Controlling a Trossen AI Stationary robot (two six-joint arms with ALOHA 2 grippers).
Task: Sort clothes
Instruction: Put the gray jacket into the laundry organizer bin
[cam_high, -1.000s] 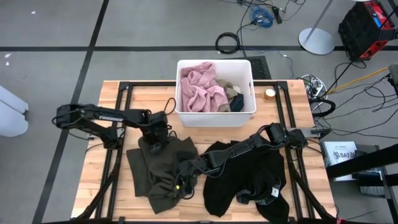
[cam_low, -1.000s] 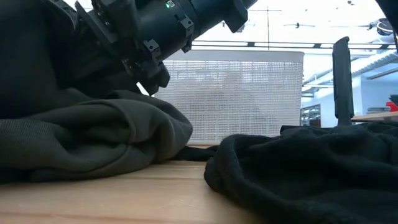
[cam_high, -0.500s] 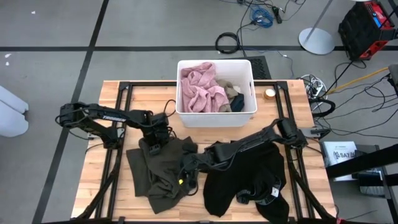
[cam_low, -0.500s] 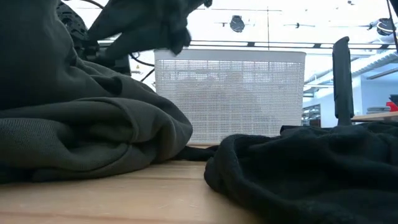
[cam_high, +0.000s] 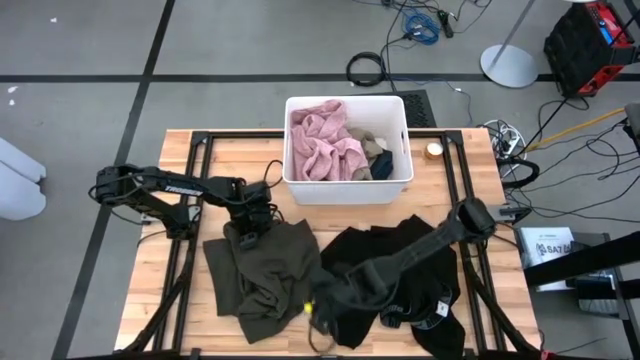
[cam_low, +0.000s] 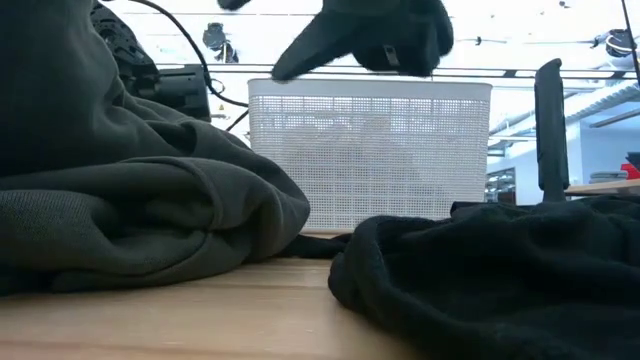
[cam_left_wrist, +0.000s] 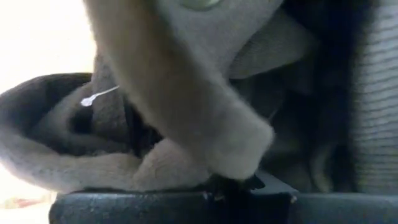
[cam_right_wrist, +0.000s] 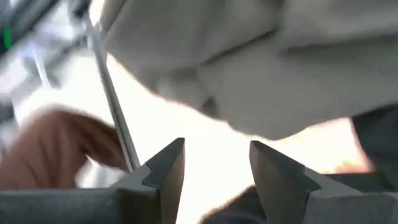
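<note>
The left gripper (cam_high: 250, 228) is pressed into the upper edge of the olive-green garment (cam_high: 262, 275), with fabric bunched between its fingers in the left wrist view, so it is judged to be closed on that cloth. The right gripper (cam_high: 322, 307) is seen open and empty over the seam between the olive-green garment and the black garment (cam_high: 400, 270); both lie crumpled on the wooden desk (cam_high: 180, 300). The fuzzy pink garment (cam_high: 320, 145) and 1 beige piece (cam_high: 368, 140) are held in the white perforated bin (cam_high: 345, 185). 2 risks are judged: both overlapping garments may be caught in a single grasp, and limp, folded knit may slip or drag a neighbour. The olive-green cloth appears thick and ribbed at its hem, the black soft and matte.
</note>
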